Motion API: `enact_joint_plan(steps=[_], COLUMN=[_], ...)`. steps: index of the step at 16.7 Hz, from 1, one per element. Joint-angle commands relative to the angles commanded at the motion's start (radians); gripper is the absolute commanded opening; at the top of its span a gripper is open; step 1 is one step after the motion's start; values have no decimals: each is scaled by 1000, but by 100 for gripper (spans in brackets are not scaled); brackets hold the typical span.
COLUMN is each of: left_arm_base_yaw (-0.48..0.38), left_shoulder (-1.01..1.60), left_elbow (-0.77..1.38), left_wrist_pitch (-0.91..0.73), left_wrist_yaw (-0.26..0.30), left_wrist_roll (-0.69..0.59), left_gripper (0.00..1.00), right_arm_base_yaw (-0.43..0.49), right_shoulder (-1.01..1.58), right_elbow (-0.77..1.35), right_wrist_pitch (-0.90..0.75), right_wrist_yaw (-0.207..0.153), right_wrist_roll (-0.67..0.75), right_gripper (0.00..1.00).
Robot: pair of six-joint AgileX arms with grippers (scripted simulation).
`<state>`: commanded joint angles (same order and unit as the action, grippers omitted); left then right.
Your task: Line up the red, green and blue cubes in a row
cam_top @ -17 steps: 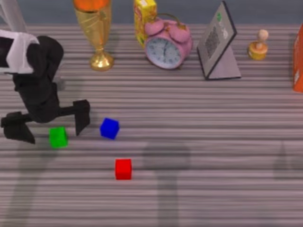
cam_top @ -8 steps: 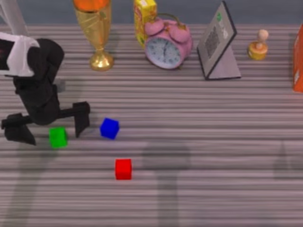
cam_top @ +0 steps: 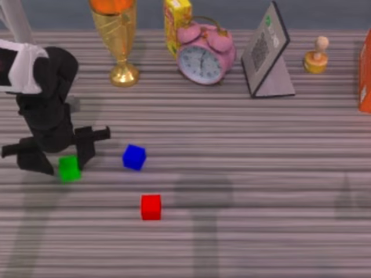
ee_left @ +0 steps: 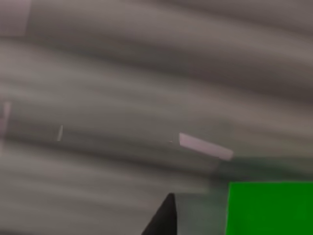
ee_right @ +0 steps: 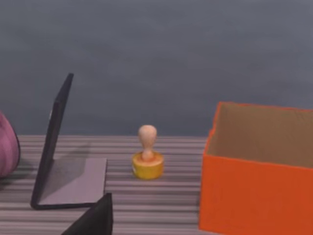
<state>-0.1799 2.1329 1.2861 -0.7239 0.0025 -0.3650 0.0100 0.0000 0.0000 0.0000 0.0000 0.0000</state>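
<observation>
Striped table (cam_top: 243, 145): wrist views lack blue cube (cam_top: 134, 157), red cube (cam_top: 151, 207)

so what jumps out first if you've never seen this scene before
The left gripper at the table's left, its black fingers either side of the green cube. Next, the blue cube just to its right and the red cube nearer the front edge, not yet in a row. Along the back stand a gold trophy, a pink alarm clock and an orange box at the far right.
</observation>
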Motion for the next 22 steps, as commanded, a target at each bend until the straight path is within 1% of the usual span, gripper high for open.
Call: enact_joint_plan(steps=[2,3,10,12,14,19,22], left_arm_base_yaw=[0,0,0,2,6,18,21], left_shoulder=[0,0,0,-27,-41,-120,-141], left_elbow=[0,0,0,9,30,118,137], left_wrist_pitch=[0,0,0,-16,-54,-226,-258], left_wrist_yaw=[0,0,0,-8,-8,-9,-9], left_wrist_roll=[0,0,0,6,4,2,3], left_gripper=[2,0,0,0,0,0,0], right_arm_base_yaw=[0,0,0,0,0,0,0], right_shoulder=[0,0,0,0,0,0,0], right_elbow=[0,0,0,0,0,0,0], right_wrist_pitch=[0,0,0,0,0,0,0], right_wrist_yaw=[0,0,0,0,0,0,0], right_wrist_roll=[0,0,0,0,0,0,0], right_gripper=[100,100,100,100,100,100,100])
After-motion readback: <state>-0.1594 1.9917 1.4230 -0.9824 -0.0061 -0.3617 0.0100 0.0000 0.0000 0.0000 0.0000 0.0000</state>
